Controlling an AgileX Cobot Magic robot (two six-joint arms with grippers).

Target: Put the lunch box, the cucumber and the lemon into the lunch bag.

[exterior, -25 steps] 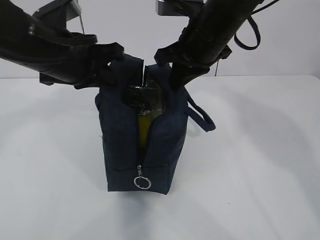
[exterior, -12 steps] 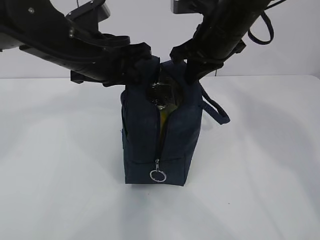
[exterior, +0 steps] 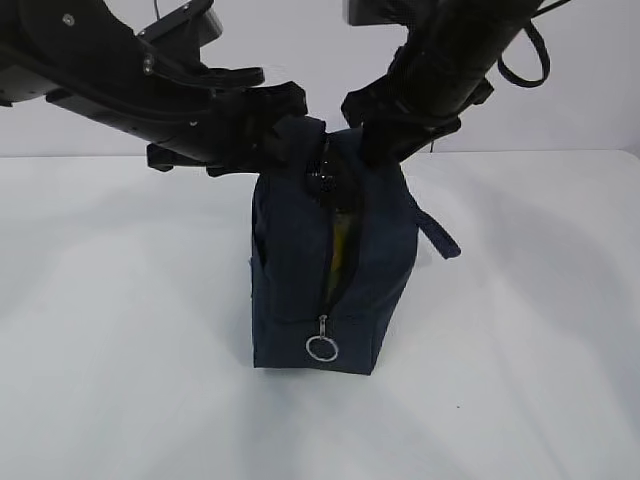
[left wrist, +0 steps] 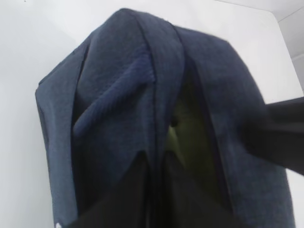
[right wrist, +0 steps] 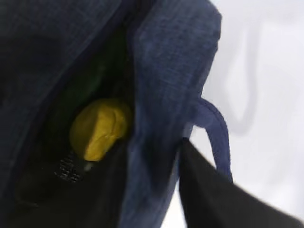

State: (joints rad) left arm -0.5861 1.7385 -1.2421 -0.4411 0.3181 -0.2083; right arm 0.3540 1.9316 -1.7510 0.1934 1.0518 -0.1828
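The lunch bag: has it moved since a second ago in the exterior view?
Yes. The lunch bag has shifted to the right across the table, toward the picture's middle; its zipper ring now sits right of where it was.

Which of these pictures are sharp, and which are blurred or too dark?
Exterior view: sharp, evenly lit, soft shadows on the table around the lunch bag. Left wrist view: close, soft, the bag's inside dark. Right wrist view: blurred; only the lemon stands out.
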